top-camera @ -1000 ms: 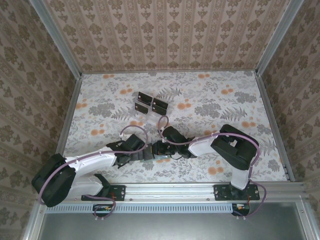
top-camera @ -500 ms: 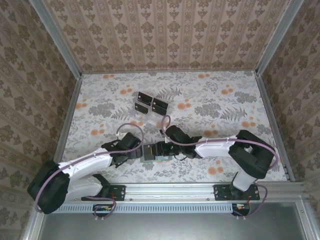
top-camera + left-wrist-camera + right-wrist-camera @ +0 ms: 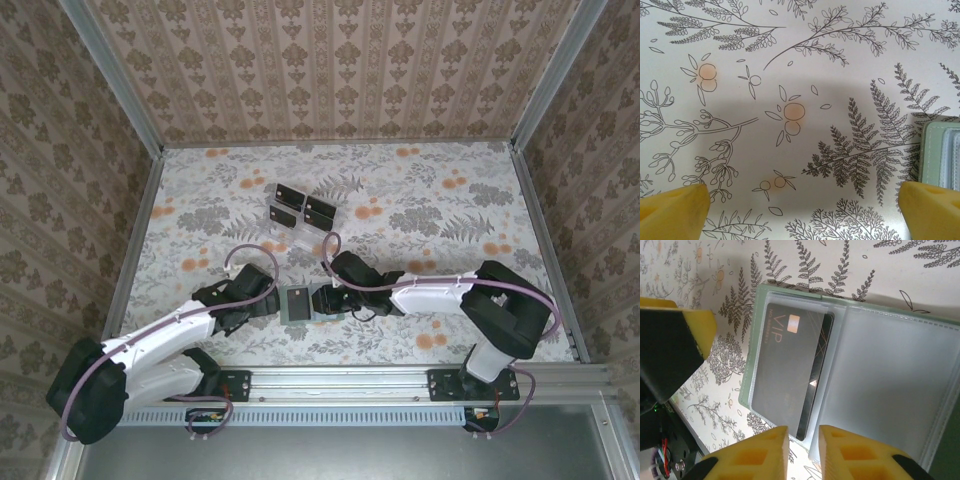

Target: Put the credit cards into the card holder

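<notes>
Holder [image 3: 880, 370] open flat on the desk [image 3: 450, 200], near the front edge, between the two arms. Pale grey-green cover with a stitched rim, milky clear sleeves inside. On one half, a black card [image 3: 790, 380]: glossy, "VIP" in thin pale letters, a small orange chip beside them, fine orange lines across the face. Unclear whether under the clear film or on top of it.

Right fingers [image 3: 782, 447] drawn close, yellow, only a narrow slit between them, that slit right at the card's near end. Impossible to tell whether pinching the card or merely touching it.

Left fingers [image 3: 266, 300] spread wide, released, grasping nothing, low over bare desk just beside the holder's left edge.

Farther back, well apart, a clear rack [image 3: 300, 228] with other cards [image 3: 289, 194] standing dark in its slots.
</notes>
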{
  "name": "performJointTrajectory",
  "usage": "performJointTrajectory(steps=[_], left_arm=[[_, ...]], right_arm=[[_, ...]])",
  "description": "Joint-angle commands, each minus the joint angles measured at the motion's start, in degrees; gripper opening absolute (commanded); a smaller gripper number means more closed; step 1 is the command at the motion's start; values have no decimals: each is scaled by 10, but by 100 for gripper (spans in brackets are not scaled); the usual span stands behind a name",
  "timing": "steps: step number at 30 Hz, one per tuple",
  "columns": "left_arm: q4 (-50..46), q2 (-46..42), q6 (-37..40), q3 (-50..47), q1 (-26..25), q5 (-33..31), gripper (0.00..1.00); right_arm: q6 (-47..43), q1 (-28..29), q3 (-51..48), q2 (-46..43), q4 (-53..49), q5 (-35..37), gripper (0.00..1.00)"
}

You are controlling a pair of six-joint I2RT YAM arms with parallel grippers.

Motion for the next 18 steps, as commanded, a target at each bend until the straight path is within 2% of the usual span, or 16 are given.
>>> performJointTrajectory(steps=[1, 5, 18], left_arm=[[-4, -6, 13, 5, 3, 8, 100], [6, 3, 12, 2, 3, 13, 100], [37, 24, 7, -16, 2, 23, 100]], right_arm=[[-8, -2, 22, 12, -5, -2, 20], [-9, -2, 33, 26, -6, -8, 17], [-7, 2, 58, 79, 0, -21, 16]])
